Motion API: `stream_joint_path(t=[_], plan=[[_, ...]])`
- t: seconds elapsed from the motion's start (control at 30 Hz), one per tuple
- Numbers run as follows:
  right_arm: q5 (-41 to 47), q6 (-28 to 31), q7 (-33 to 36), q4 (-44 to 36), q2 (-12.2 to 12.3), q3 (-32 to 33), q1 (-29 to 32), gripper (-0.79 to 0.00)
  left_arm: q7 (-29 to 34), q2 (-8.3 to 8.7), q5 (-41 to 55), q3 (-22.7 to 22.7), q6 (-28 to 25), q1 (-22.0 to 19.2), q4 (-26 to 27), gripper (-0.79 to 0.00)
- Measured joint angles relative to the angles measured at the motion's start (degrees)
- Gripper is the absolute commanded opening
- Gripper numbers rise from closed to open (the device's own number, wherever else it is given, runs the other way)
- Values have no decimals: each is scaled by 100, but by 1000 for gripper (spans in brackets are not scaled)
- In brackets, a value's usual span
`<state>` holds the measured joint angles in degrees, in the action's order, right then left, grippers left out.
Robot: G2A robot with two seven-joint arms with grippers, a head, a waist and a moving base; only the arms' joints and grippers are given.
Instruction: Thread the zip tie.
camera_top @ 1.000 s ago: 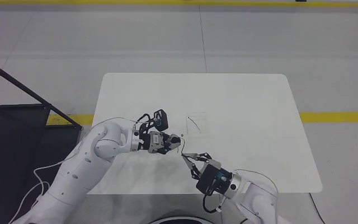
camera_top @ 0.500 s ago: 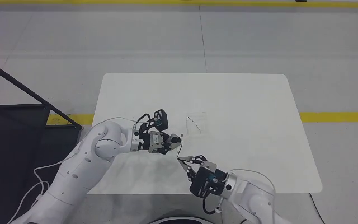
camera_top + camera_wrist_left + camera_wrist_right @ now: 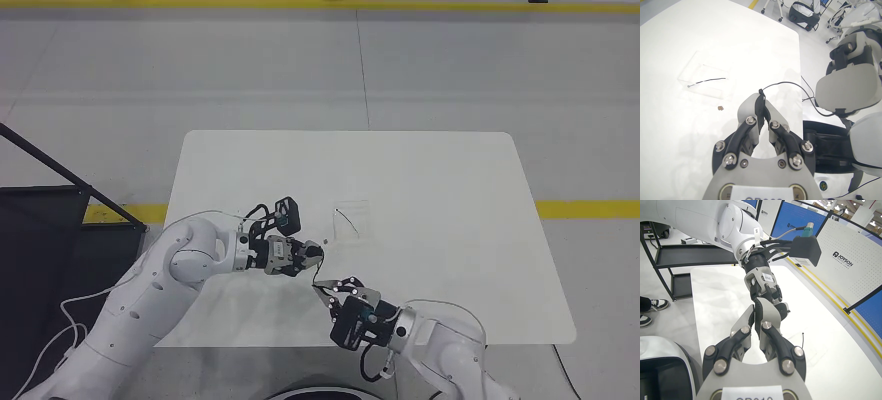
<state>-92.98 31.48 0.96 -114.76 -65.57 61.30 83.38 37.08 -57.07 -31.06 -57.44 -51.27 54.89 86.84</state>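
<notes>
The left gripper (image 3: 761, 100) is clamped shut on the head of the zip tie (image 3: 780, 82), above the table (image 3: 450, 200) near its front edge. The right gripper (image 3: 755, 311) sits just beside it, fingers closed; I cannot tell what they pinch.

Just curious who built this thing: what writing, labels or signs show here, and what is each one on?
White dotted board: dark logo with a company name, readable.
Blue panels: the same logo in white.
Small sticker on the left arm's wrist: a short code.
Long tag higher up that arm: too small to read.
Sticker by the right wrist camera, another by the left: cut off.
</notes>
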Motion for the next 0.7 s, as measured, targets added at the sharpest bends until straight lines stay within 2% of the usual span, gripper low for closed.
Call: stream_joint_path(t=[0.47, 0.7], plan=[[-17, 218, 218, 22, 13, -82, -123, -785, -53, 7, -5, 67, 49, -42, 18, -785], [208, -171, 90, 19, 1, -1, -55, -785, -80, 19, -16, 76, 21, -48, 4, -785]])
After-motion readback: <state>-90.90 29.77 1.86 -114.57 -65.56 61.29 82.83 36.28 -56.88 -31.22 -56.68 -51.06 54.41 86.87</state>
